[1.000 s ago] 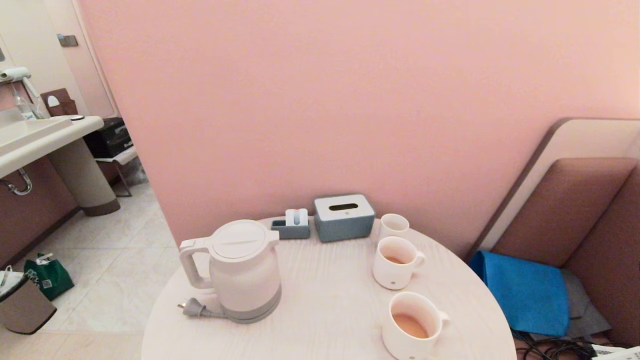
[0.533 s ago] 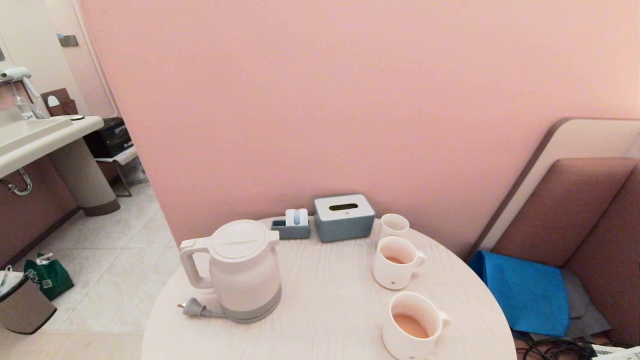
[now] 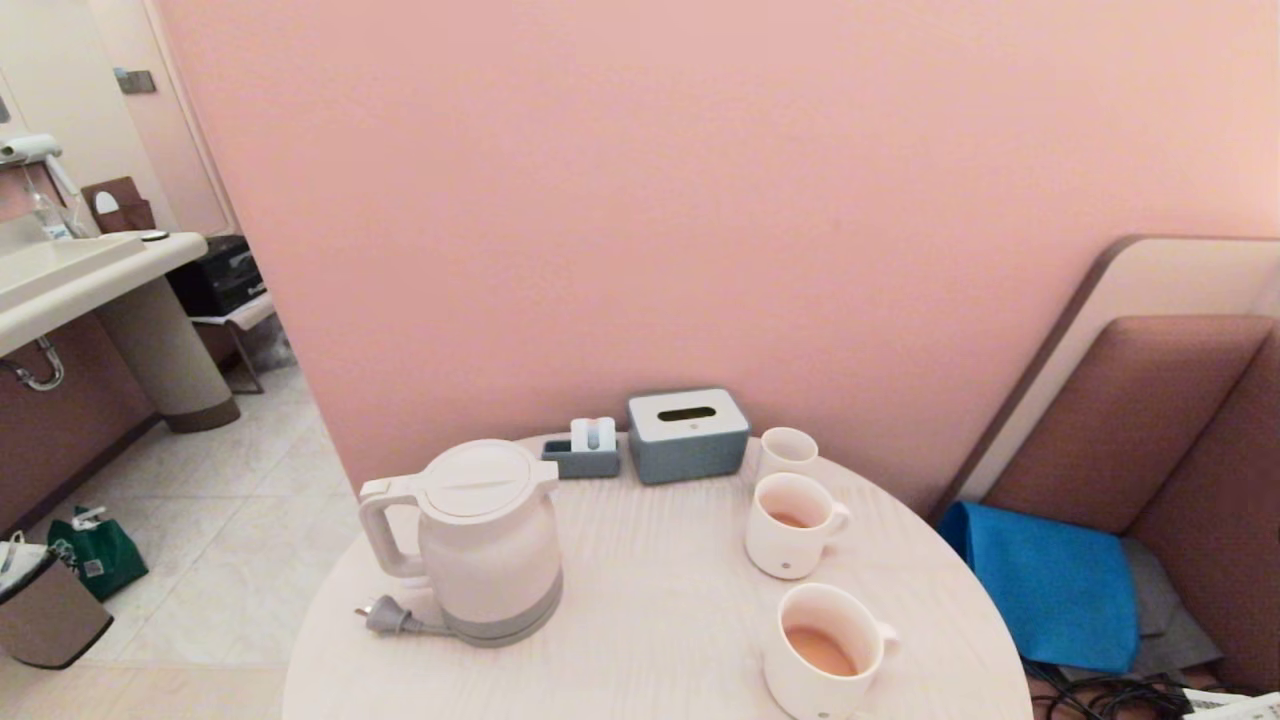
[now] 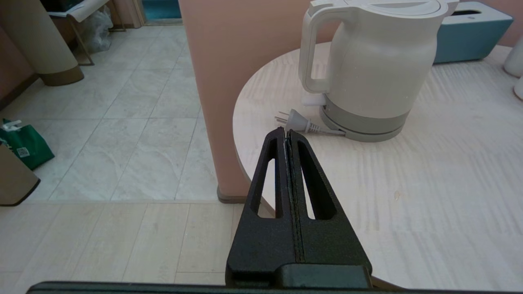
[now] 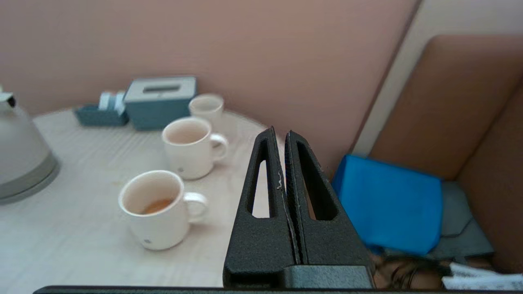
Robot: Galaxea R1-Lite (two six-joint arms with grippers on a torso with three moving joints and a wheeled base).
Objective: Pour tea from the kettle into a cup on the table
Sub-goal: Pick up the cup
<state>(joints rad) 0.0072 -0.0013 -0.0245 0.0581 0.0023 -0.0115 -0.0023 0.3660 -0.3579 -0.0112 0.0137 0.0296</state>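
Left end effector (image 4: 287,131) hangs off the desk's (image 3: 650,600) near edge, fingers pressed together on nothing, aimed at the kettle (image 3: 488,540); right end effector (image 5: 280,132) likewise closed and empty well clear of the near cup (image 3: 822,650), which holds some tea (image 3: 820,650); kettle upright, ungrasped; judging by this, pouring lies ahead.

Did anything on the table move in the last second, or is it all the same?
Nothing visibly changed. The kettle stands where it was on the table, with tea in two mugs, the near one and the middle one, as before. No hand touches anything: the left hand and the right hand are both shut and hang off the table's edge.
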